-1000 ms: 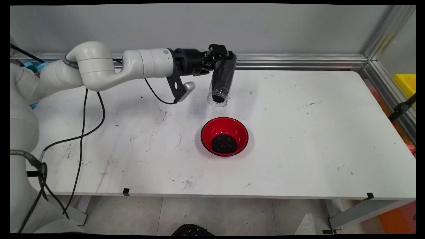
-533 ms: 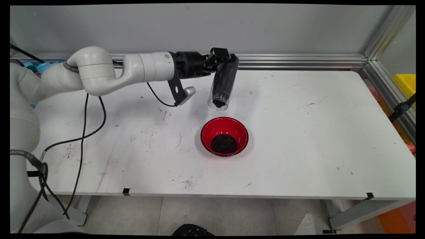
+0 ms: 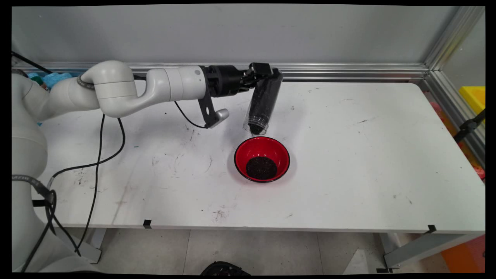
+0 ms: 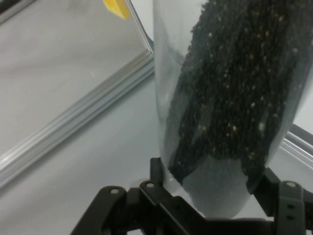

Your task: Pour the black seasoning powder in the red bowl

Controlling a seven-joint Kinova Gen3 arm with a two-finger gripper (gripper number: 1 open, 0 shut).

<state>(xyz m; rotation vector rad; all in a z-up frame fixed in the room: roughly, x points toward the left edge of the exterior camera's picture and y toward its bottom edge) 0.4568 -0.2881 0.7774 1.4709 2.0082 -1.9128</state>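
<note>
Grasping a clear plastic tube (image 3: 264,101) near its closed end, the pincer (image 3: 267,71) has its two fingers pressed against the tube's sides. The tube hangs tilted above the white counter (image 3: 348,155), with its open mouth pointing down just over the far rim of a red bowl (image 3: 262,149). Small black grains (image 4: 239,93) fill much of the tube, with some gathered at the mouth. A round heap of the same grains (image 3: 261,167) lies in the bottom of the bowl, which stands near the middle of the counter.
</note>
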